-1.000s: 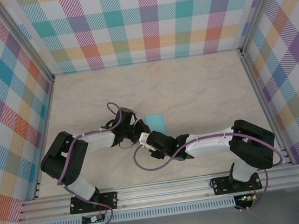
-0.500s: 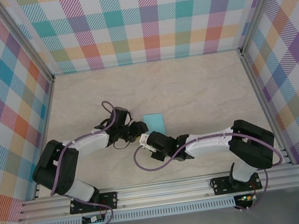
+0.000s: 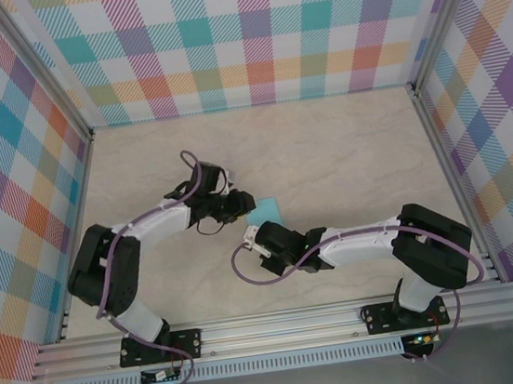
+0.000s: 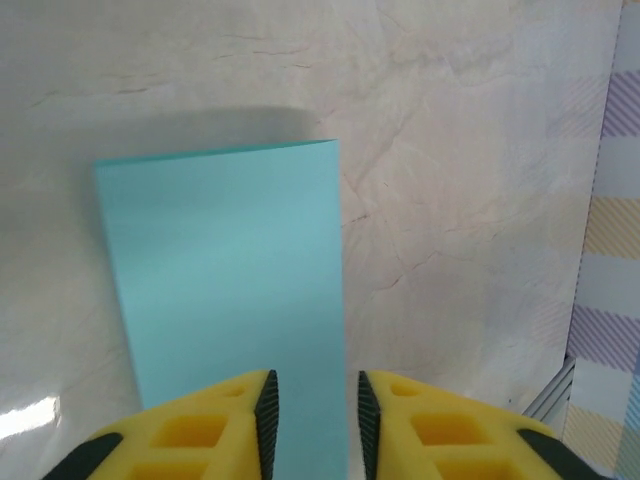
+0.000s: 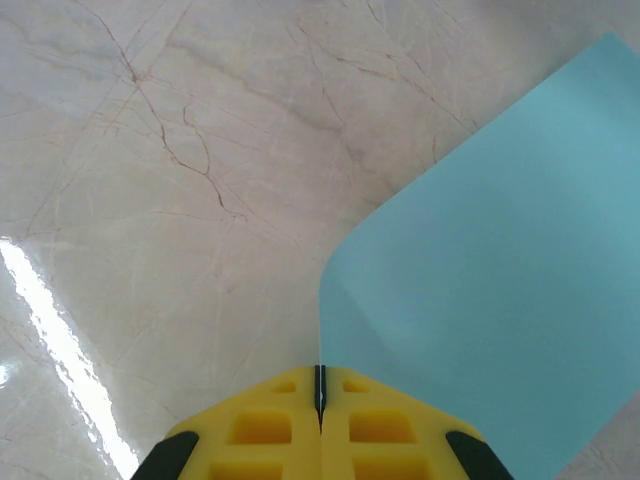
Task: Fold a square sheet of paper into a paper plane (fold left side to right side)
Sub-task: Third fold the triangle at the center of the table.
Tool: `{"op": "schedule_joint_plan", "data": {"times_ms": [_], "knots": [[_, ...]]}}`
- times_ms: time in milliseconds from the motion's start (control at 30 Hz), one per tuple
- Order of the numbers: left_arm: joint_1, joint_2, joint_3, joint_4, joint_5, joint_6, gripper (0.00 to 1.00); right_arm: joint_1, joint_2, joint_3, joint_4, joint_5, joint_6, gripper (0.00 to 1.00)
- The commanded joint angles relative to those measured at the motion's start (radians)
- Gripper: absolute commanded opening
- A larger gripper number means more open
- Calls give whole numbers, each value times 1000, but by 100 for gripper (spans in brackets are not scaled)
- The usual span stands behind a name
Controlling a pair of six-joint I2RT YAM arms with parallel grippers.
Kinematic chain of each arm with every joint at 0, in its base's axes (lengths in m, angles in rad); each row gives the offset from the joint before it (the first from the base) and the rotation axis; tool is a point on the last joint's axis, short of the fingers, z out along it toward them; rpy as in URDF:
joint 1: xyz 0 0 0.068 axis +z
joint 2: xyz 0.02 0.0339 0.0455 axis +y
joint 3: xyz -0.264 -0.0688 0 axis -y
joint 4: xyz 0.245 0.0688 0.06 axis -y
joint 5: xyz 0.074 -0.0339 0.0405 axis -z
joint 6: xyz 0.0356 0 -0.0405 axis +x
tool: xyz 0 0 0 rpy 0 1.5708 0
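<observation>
Paper [image 4: 225,300] (folded rectangle) on table [image 4: 460,150]

No legible text, labels, numbers (paper [image 4: 230,300] plain).

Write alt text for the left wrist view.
Turquoise paper, a tall rectangle, lies on a pale marbled table. At the bottom of the frame the left gripper, its yellow fingers slightly apart, is over the paper's near right edge. A plaid wall runs down the right side.
</observation>
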Motion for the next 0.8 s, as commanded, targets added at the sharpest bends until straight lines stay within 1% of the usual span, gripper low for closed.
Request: {"op": "schedule_joint_plan", "data": {"times_ms": [0,33,167,367,467,767], "knots": [[-22,127,101,7,66,40,23,-10,-13,-12,-4,-29,31,0],[-26,160,126,3,64,43,22,-10,-15,-12,-7,-29,31,0],[-40,278,204,4,64,41,21,-20,-16,-10,-12,-48,37,0],[-61,386,291,-60,21,71,19,-48,-27,-8,-25,-107,44,0],[-69,421,309,-91,4,89,18,-68,-37,-8,-36,-144,55,0],[-77,446,291,-123,-30,114,13,-215,-49,11,-96,-379,124,0]]}}
